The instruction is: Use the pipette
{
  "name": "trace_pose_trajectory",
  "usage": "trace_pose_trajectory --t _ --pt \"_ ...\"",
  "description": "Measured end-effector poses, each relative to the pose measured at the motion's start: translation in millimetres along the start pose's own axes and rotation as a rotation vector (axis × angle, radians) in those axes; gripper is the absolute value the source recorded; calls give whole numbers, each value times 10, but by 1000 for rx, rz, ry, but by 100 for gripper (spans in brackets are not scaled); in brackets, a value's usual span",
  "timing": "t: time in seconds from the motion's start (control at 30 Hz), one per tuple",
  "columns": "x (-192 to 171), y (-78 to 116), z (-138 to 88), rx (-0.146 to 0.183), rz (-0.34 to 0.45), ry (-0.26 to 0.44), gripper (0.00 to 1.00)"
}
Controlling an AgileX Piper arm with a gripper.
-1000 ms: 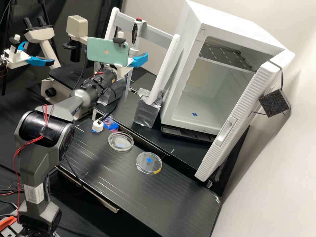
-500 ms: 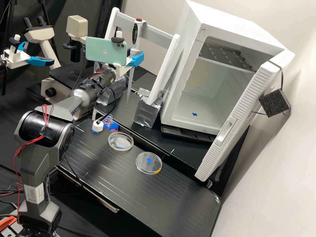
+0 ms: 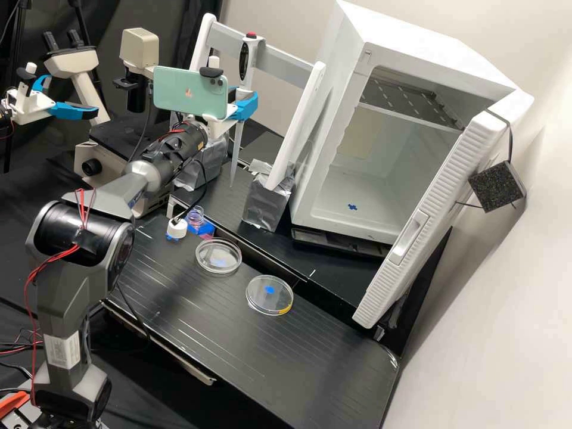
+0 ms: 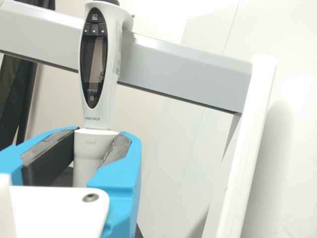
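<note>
In the high view, my gripper (image 3: 243, 106) is at the rack behind the bench, its blue fingers around the grey-white pipette (image 3: 248, 65) below the display. The pipette stands nearly upright at the rack's crossbar, its long clear tip pointing down. In the wrist view, my gripper (image 4: 101, 136) is shut on the white lower barrel of the pipette (image 4: 99, 111), with a finger against each side. An uncapped bottle (image 3: 196, 219) sits in a blue holder, beside a white cap (image 3: 177, 228). Two clear dishes (image 3: 218, 257) (image 3: 269, 295) lie on the bench.
The rack's grey crossbar (image 3: 280, 59) runs behind the pipette to a white post (image 3: 301, 119) with a foil-wrapped foot. An incubator (image 3: 381, 143) with its door open stands at the right. A microscope (image 3: 138, 53) and a second arm's gripper are at the left.
My gripper and the phone on the wrist have shifted slightly left. The pipette's lower end has swung a little to the right, while its top has hardly moved.
</note>
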Motion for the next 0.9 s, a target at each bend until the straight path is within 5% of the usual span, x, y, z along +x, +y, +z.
trace_pose_trajectory --t 0.9 --pt "-17 47 -5 26 9 -7 0"
